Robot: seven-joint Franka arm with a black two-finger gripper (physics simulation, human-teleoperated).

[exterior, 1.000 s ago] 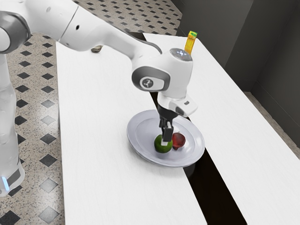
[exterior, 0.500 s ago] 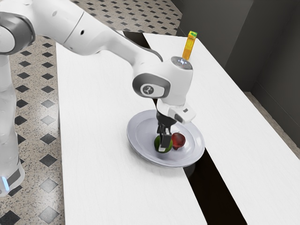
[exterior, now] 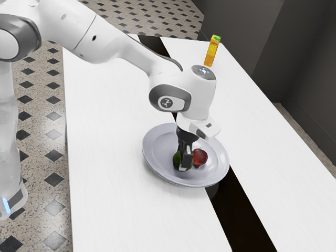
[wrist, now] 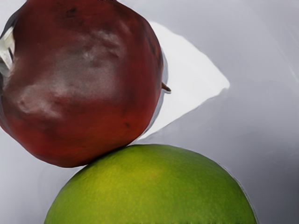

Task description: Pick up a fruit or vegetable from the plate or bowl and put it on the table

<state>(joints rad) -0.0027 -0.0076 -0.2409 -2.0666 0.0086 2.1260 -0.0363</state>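
My gripper [exterior: 182,162] is down at the green fruit [exterior: 176,161] on the round grey plate [exterior: 156,164], covering part of it in the exterior view. Whether it holds the fruit is hidden there. Touching the green fruit is a dark red one [exterior: 200,157], on the side toward the exterior view's right. In the wrist view the green fruit [wrist: 154,186] lies at the lower edge, just under the hand. The red fruit [wrist: 88,79], with a short brown stem, rests against it on the plate [wrist: 261,121].
A yellow-orange carton [exterior: 212,51] with a green top stands near the white table's [exterior: 115,210] far end. A black strip [exterior: 236,220] runs along the table and passes under the plate.
Since a second ago my hand has come down over the green fruit, most of it in the first half second, with only a slight shift since. Both fruits look unmoved on the plate.
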